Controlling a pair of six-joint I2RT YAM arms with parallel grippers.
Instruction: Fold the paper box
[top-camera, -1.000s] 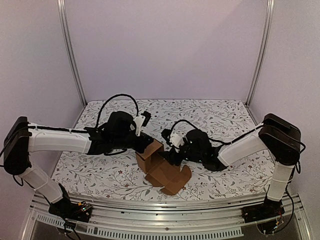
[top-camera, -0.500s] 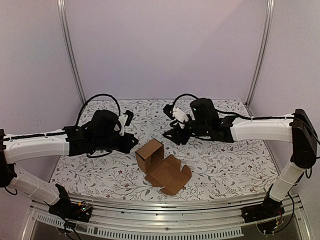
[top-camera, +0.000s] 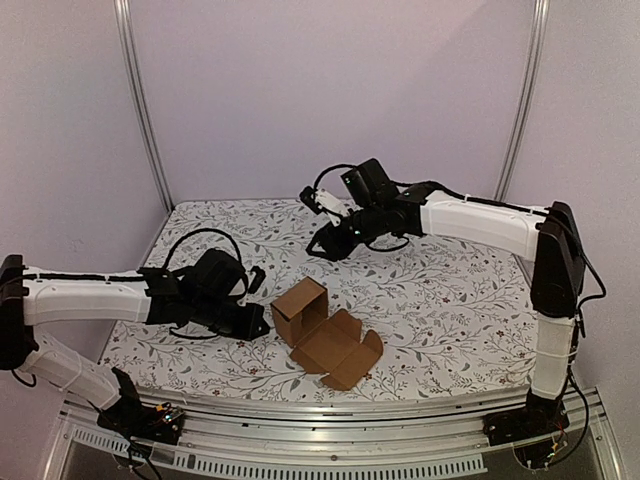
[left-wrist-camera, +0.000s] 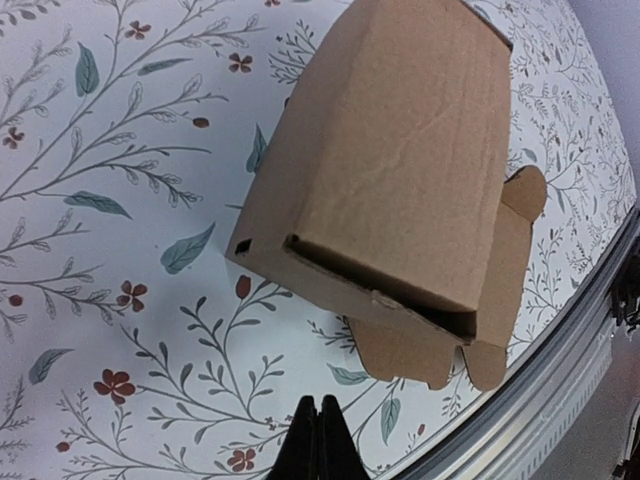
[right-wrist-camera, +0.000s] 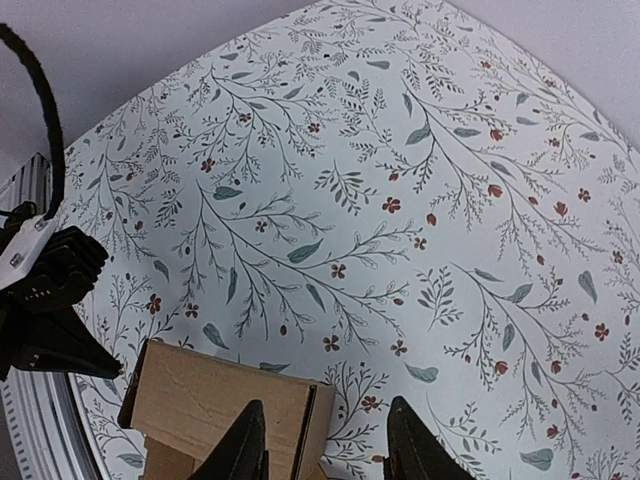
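Note:
The paper box is a brown cardboard carton standing on the floral table, with its lid flap spread open toward the near edge. My left gripper lies low, just left of the box, shut on nothing. In the left wrist view its closed fingertips point at the box from a short way off. My right gripper hangs above the table behind the box, open and empty. The right wrist view looks down past its fingers onto the box.
A metal rail runs along the table's near edge, close to the box's flap. Vertical frame posts stand at the back corners, against lilac walls. My left arm's black wrist shows at the left of the right wrist view.
Both grippers have drawn away from the box. The left one slid back to the left and lower. The right one rose toward the back, its jaws narrowing. The box stayed put.

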